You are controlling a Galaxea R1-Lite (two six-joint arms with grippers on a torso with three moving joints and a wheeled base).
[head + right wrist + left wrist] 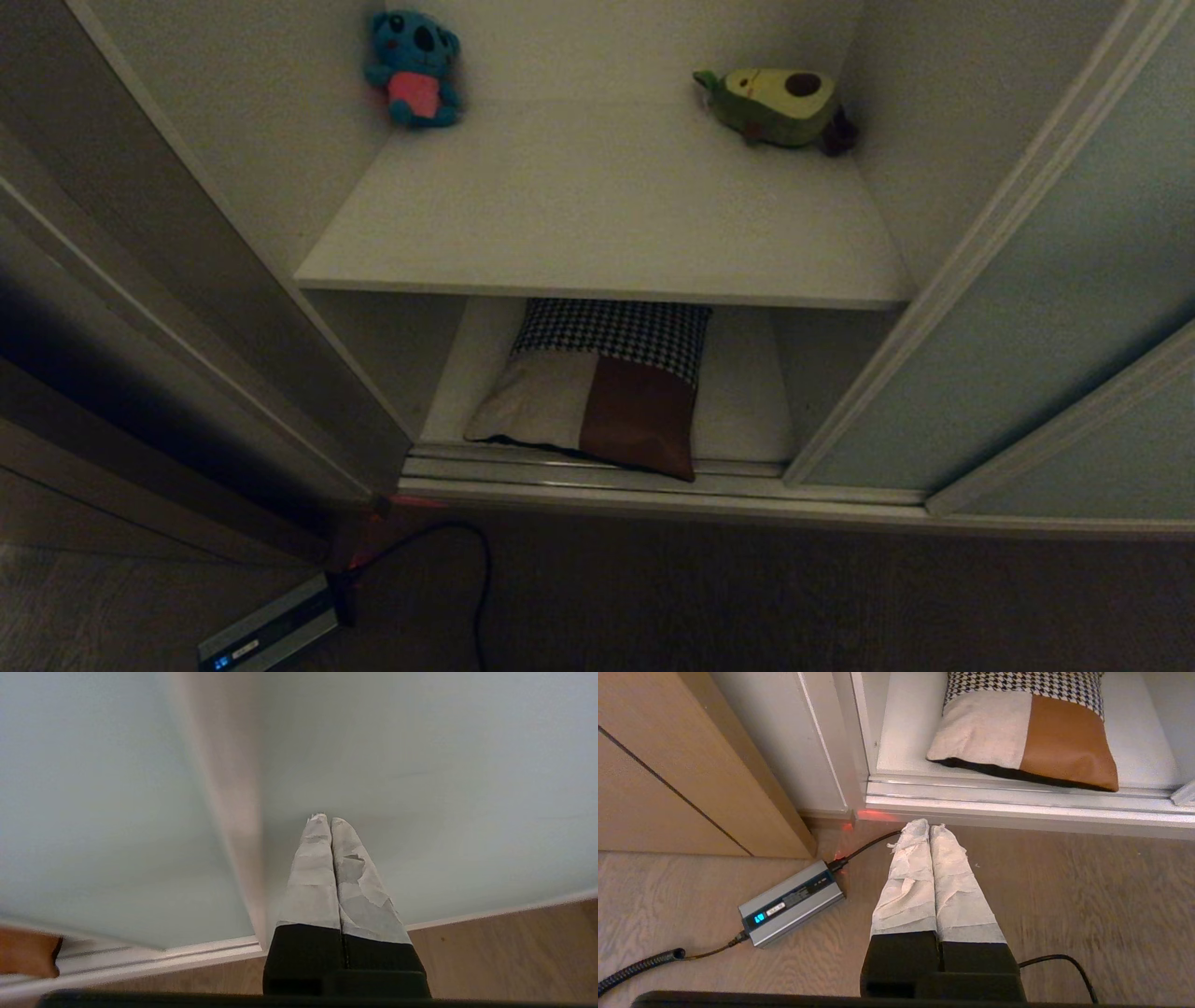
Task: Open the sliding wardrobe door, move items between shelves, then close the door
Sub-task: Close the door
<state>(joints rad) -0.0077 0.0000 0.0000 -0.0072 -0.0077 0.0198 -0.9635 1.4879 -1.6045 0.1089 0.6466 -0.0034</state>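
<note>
The pale grey-green sliding wardrobe door (1018, 317) stands slid to the right, leaving the compartment open. A patchwork cushion (602, 392) of beige, rust-brown and houndstooth lies on the bottom shelf (742, 411), its front corner over the floor track. The cushion (1027, 737) also shows in the left wrist view. Above it is an off-white shelf (607, 215). My left gripper (928, 826) hangs shut over the wooden floor in front of the track. My right gripper (325, 820) is shut, empty, and points at the door panel (420, 765) near its light edge strip (233, 812). Neither arm shows in the head view.
A blue plush toy (414, 67) and an avocado plush (775, 105) sit at the back of the upper shelf. A grey power box (791, 903) with its cable (476, 579) lies on the floor at the left. A tan cabinet (668, 765) stands further left.
</note>
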